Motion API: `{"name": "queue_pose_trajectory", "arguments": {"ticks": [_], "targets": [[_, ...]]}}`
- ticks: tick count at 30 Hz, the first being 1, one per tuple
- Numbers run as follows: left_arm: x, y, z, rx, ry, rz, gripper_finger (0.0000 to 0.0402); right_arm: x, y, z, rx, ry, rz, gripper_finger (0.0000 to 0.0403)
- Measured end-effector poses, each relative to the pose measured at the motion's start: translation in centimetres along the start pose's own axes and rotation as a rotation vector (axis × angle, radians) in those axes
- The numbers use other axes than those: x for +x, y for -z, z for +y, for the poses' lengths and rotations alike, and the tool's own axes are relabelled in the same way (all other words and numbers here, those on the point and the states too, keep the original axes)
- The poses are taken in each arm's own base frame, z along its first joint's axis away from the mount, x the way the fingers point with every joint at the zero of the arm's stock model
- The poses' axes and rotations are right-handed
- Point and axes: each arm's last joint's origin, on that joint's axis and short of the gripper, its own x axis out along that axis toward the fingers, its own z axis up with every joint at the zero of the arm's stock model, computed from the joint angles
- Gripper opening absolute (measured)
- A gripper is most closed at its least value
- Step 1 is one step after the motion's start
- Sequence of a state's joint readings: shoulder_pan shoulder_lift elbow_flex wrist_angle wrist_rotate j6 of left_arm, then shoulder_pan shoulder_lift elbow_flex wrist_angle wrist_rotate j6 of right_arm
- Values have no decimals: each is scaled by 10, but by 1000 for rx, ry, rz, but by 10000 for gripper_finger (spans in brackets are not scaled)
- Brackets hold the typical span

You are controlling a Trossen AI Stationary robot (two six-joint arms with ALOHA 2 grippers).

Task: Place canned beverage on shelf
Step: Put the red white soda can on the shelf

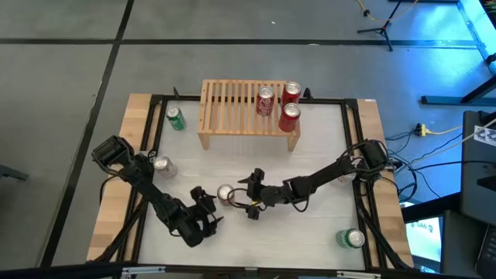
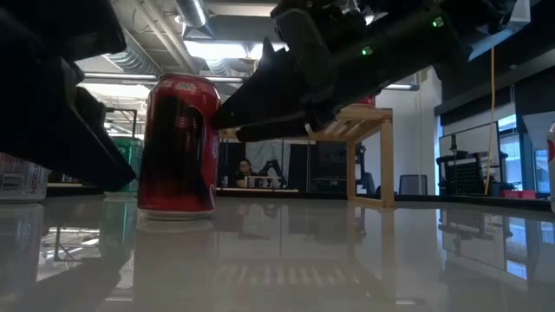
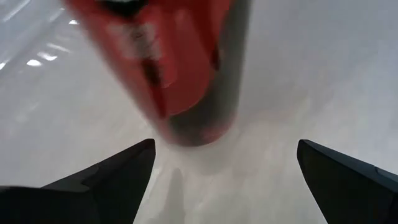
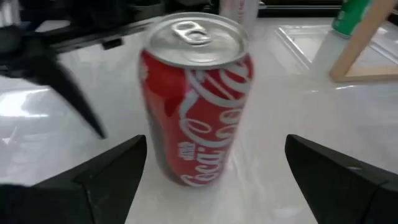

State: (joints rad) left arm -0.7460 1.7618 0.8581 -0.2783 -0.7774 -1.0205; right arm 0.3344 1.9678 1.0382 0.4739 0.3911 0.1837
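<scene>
High view showed the white-topped bench [image 1: 325, 167] with its black frame and wooden side edges as the largest thing in the scene. At its far edge stood the low light-wood shelf [image 1: 232, 105] with a slatted top and solid side legs; the low view caught one leg and the underside of the top [image 2: 368, 130]. Three red cans [image 1: 279, 105] stood together on the right end of the shelf top. The two dark arms reached in from either side toward the near middle of the bench. The left gripper [image 1: 208, 211] sat just near and left of a red cola can with a silver top [image 1: 225, 194], fingers spread wide and holding nothing; its wrist view showed the can [image 3: 180, 68] ahead of the parted fingers [image 3: 118, 180]. The right gripper [image 1: 253, 194] sat just right of the same can, also spread wide and empty; the can [image 4: 196, 99] stood upright between and beyond its fingers [image 4: 106, 180], not touching them. In the low view the can [image 2: 179, 146] stood upright on the bench, well apart from the shelf. A green can [image 1: 176, 118] stood left of the shelf, a silver can [image 1: 162, 165] near the left edge, and another green can [image 1: 351, 238] at the near right corner.
</scene>
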Motion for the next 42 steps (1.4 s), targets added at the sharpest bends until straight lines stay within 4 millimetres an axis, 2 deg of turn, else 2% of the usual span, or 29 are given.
{"name": "queue_pose_trajectory", "arguments": {"ticks": [6, 12, 17, 28, 42], "targets": [[0, 3, 5, -30, -38, 18, 382, 0, 5, -1, -26, 15, 49, 381], [-8, 5, -15, 64, 197, 107, 382, -4, 7, -8, -63, 208, 73, 381], [-11, -2, -28, 68, 296, 6, 382, -1, 2, -15, -24, 302, 5, 381], [5, -9, -23, 16, 181, -93, 382, 8, -6, -32, 55, 281, -51, 381], [9, -9, -15, 1, 111, -79, 382, 9, -6, -28, 56, 147, -31, 381]]}}
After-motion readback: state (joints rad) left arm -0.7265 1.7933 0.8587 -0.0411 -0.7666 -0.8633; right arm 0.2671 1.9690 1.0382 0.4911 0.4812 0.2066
